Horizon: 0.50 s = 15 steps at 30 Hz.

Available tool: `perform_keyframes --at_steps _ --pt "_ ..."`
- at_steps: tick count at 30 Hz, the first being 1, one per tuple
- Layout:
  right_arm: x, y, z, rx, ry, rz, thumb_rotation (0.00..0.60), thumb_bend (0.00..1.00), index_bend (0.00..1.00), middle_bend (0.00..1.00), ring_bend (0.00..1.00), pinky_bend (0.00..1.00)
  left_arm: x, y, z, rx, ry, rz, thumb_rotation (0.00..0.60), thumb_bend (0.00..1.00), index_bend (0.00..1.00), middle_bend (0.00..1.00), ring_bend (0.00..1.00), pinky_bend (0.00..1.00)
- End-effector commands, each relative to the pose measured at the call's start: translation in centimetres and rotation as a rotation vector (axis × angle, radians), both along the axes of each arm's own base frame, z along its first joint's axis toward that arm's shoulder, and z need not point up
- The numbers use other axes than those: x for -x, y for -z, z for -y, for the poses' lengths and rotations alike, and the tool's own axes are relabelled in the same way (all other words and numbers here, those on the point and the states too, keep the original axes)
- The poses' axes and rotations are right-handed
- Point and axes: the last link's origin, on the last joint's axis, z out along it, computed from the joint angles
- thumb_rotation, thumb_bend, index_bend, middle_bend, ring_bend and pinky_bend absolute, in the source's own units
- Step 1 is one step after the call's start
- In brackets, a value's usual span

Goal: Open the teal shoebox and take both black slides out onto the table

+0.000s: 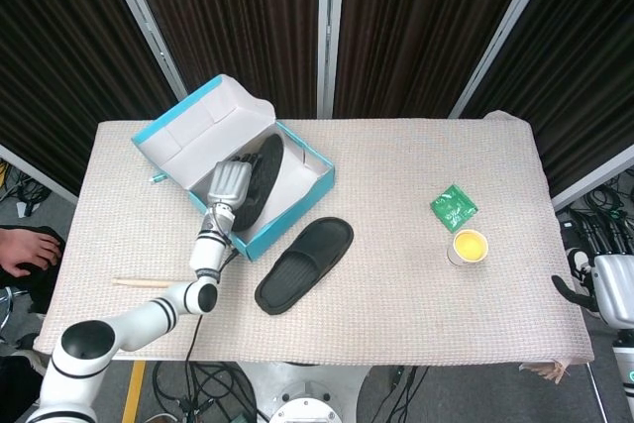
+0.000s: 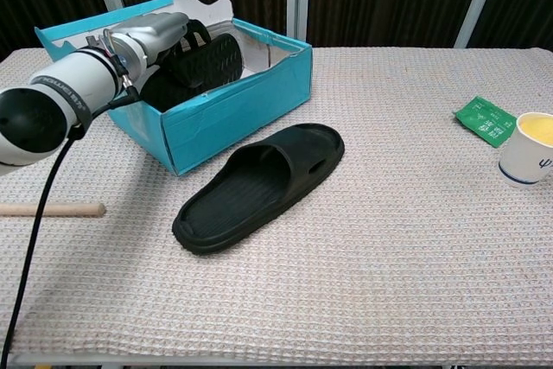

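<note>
Waffle-weave table, left hand gripping ribbed black slide inside teal cardboard shoebox

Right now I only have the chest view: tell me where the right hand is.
Observer: The right hand is off the table's right edge, past the cup. Its fingers are open.
Operator: Report the lid.
Observer: The lid is folded back behind the box, away from the left hand holding the slide.
Operator: Check left of the box.
Observer: A thin teal stick lies there, too small to identify.
</note>
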Motion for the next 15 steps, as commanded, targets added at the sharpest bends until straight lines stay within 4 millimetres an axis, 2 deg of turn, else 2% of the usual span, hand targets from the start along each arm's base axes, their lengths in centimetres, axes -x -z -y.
perform_keyframes --at_steps 1,9,15 --pt "0.0 0.0 0.0 -0.001 -0.002 0.001 0.6 0.12 0.06 0.11 0.03 0.1 -0.3 -0.7 0.1 -0.006 0.028 0.023 0.6 0.43 0.53 0.61 0.64 0.86" --pt "-0.1 0.1 0.0 0.0 -0.005 0.001 0.6 0.12 0.06 0.11 0.03 0.1 -1.3 -2.1 0.5 -0.038 0.115 0.061 0.6 0.44 0.54 0.63 0.65 0.86" --pt "-0.2 0.0 -0.1 0.002 -0.008 0.003 0.6 0.12 0.06 0.11 0.03 0.1 -1.5 -2.0 0.7 -0.026 0.129 0.042 0.6 0.44 0.54 0.62 0.65 0.86"
